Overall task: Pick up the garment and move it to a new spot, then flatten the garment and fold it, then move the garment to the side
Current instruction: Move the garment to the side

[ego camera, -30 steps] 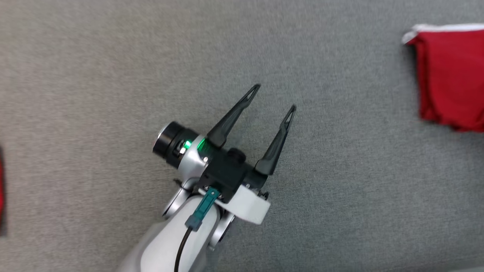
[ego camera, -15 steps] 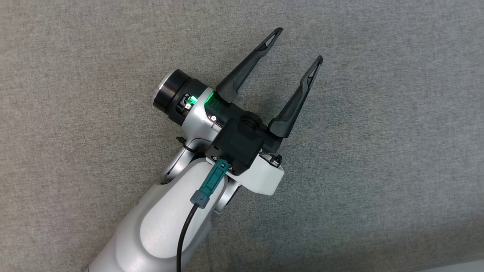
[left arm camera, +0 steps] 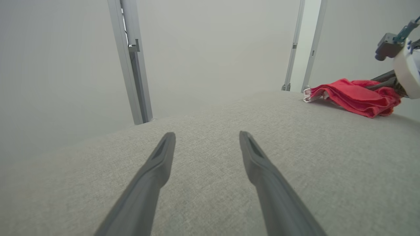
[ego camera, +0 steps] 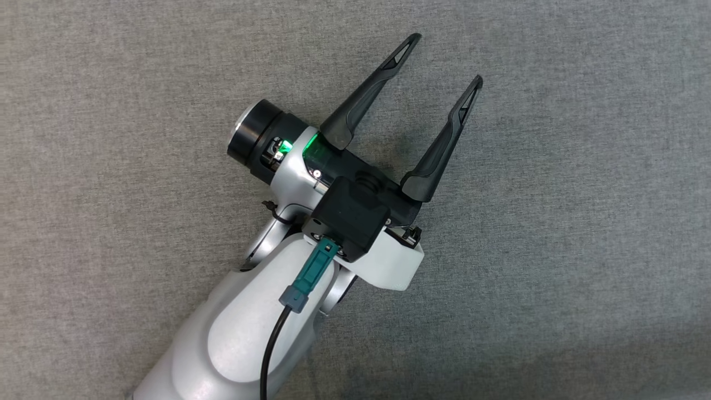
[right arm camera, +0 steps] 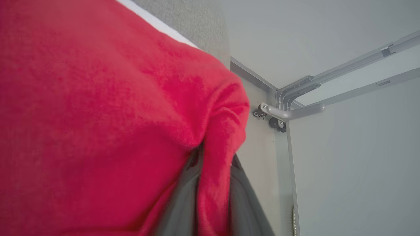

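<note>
A grey woven fabric surface (ego camera: 555,222) lies under the arm. In the left wrist view three pale metal frame posts (left arm camera: 131,65) stand behind it, one at 11 o'clock and two at 1 o'clock.

One red knitted garment with white trim (left arm camera: 354,96) lies bunched at 2 o'clock of that view, near the surface's far edge.

The left gripper (ego camera: 444,60) holds its two dark fingers spread apart with only grey cloth between them. They point toward 1 o'clock, and the pale forearm (ego camera: 244,344) rises from 7 o'clock.

The right gripper (right arm camera: 215,157) is clamped on a fold of the garment, which hides its fingertips.
</note>
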Motion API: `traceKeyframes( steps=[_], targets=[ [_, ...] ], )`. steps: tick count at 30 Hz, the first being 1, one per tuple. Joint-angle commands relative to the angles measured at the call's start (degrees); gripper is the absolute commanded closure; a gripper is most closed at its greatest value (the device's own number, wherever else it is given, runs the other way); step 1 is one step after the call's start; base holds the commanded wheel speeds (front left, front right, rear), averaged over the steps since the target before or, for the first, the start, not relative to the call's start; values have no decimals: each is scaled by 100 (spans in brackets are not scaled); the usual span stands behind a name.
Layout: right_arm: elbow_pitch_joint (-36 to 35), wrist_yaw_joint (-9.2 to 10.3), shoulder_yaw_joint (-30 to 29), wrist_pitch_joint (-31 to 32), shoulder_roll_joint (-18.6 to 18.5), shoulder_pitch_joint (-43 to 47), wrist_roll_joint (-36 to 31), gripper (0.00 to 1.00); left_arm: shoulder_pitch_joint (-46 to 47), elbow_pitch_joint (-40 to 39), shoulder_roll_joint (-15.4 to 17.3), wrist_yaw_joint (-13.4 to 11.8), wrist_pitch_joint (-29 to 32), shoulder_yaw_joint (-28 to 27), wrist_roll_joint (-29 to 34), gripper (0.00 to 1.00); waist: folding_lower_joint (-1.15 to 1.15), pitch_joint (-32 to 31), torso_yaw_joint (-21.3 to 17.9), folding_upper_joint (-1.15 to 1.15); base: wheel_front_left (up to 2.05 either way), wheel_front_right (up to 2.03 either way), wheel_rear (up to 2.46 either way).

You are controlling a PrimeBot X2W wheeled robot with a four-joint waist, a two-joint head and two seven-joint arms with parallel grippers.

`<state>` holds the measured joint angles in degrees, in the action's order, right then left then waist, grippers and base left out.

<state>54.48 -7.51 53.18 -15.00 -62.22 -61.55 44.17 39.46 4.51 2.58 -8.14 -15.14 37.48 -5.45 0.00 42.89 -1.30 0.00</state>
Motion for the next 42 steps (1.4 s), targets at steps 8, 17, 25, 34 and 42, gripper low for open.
traceKeyframes(
  steps=[8, 17, 25, 34, 42],
  targets=[
    [459, 4, -41, -20, 126, -176, -171, 0, -142, 50, 45, -70, 4, -59, -91, 0, 0, -281, 67, 0, 0, 0, 0],
    [262, 4, -558, -20, 571, -329, -328, 0, -543, -49, 47, -156, 3, -287, -250, 0, 0, -1175, 19, 0, 0, 0, 0],
    [-976, 4, -1951, -20, 1490, 418, -483, 0, -1387, -167, 48, -241, 4, -1014, -277, 0, 0, -2270, -92, 0, 0, 0, 0],
    [-2579, 4, -3796, -21, 2694, 2215, -1580, 0, -2345, -269, 44, -226, 4, -1808, -263, 0, 0, -3031, -35, 0, 0, 0, 0],
    [-4151, 4, -4860, -20, 4215, 4211, -2517, 0, -3302, -356, 43, -302, 4, -2481, -385, 0, 0, -3650, 36, 0, 0, 0, 0]
  ],
)
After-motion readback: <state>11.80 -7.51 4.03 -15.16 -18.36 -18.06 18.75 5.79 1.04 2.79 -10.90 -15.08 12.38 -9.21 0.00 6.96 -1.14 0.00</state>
